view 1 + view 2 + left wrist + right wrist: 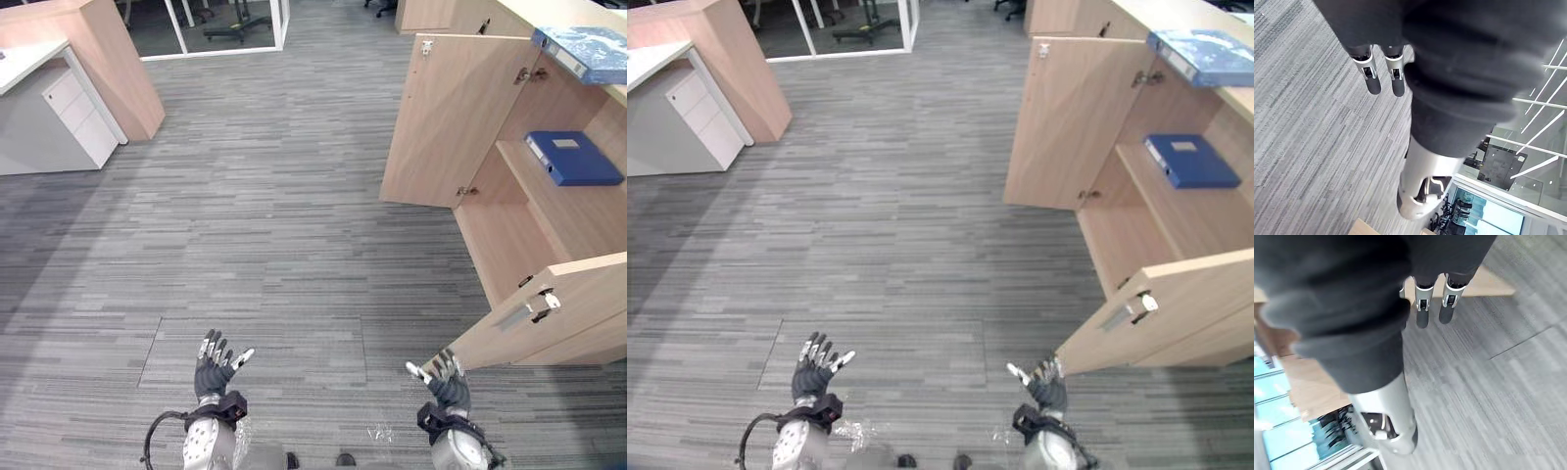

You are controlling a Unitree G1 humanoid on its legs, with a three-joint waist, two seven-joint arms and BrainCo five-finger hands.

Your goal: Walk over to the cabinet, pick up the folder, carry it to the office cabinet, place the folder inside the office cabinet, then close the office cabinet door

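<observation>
My left hand (217, 364) and right hand (446, 380) hang low with fingers spread, holding nothing, over grey carpet (294, 245) of fine striped tiles. My right hand is just beside the near door (549, 313) of the cabinet (509, 245). The door is flat pale wood grain and stands open, as does the far door (451, 117). The folder (573, 157), a slim blue slab, lies flat on the shelf (578, 220) inside. A paler mottled binder (588, 51) lies on the cabinet's top. Up close, my right wrist view shows straight fingers (1421, 313) before a wood edge (1493, 284); my left wrist view shows a glass wall (1498, 210).

Two folders (573, 157), two doors (446, 117), one cabinet (509, 245).
</observation>
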